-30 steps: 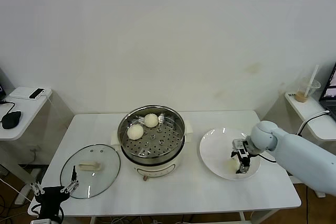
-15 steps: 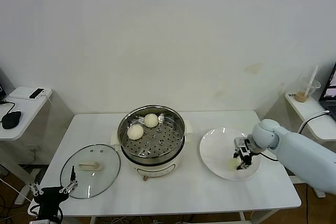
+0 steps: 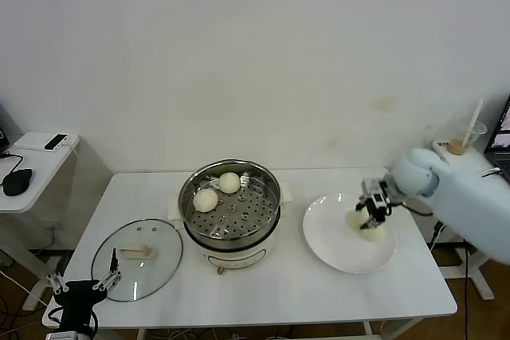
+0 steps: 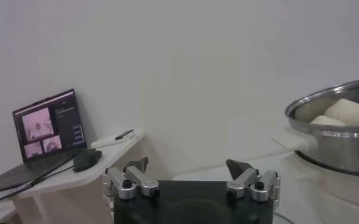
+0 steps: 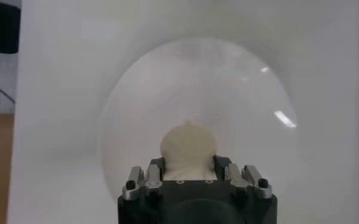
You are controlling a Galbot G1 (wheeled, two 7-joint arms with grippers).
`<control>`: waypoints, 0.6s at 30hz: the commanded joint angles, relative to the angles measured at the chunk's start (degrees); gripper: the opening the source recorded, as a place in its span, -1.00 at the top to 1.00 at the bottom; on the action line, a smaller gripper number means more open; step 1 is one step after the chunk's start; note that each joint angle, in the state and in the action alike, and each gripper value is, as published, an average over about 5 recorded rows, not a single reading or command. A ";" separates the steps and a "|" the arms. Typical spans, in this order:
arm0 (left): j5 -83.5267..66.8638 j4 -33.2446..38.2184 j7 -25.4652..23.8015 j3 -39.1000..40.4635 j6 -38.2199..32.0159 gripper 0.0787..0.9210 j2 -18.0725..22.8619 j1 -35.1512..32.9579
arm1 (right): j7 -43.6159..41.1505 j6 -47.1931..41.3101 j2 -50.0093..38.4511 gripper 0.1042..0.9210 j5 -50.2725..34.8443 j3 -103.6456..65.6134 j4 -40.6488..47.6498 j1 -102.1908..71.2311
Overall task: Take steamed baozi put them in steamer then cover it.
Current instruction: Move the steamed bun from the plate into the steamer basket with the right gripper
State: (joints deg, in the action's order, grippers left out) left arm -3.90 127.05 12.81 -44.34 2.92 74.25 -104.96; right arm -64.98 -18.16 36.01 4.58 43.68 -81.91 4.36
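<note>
My right gripper (image 3: 373, 206) is shut on a pale steamed baozi (image 3: 369, 231) and holds it a little above the white plate (image 3: 331, 246). In the right wrist view the bun (image 5: 189, 141) sits between the fingers of that gripper (image 5: 189, 162), with the plate (image 5: 136, 103) below. Two more baozi (image 3: 205, 200) (image 3: 230, 182) lie on the perforated tray of the steel steamer (image 3: 268, 219), which also shows in the left wrist view (image 4: 341, 143). The glass cover (image 3: 155, 264) lies flat on the table left of the steamer. My left gripper (image 3: 80, 284) (image 4: 188, 165) is open and idle at the front left corner.
A low side table (image 3: 36, 166) at the left holds a phone and a mouse. A side table at the right carries a drink cup with a straw (image 3: 464, 138). A laptop (image 4: 48, 125) shows in the left wrist view. Bare white table (image 3: 263, 296) lies in front of the steamer.
My right gripper has risen from the front of the plate, lifting the baozi up and back. The left arm has not moved.
</note>
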 commanded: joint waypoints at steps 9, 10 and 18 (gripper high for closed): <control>-0.27 0.18 0.16 -1.07 -0.03 -0.77 0.07 -0.43 | 0.99 -1.74 17.43 -0.03 -10.88 13.85 1.07 28.35; -0.26 0.15 0.16 -1.12 -0.03 -0.77 0.10 -0.48 | 1.12 -1.78 18.87 -0.03 -11.13 14.33 1.32 28.71; -0.25 0.27 0.23 -1.81 -0.03 -0.77 0.41 -0.84 | 2.25 -0.46 30.96 -0.03 -13.15 15.49 4.65 26.98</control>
State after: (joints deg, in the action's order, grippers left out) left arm -4.16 127.21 13.00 -45.87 2.88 74.54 -105.66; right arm -63.47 -19.44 51.37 -5.05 54.75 -80.16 26.45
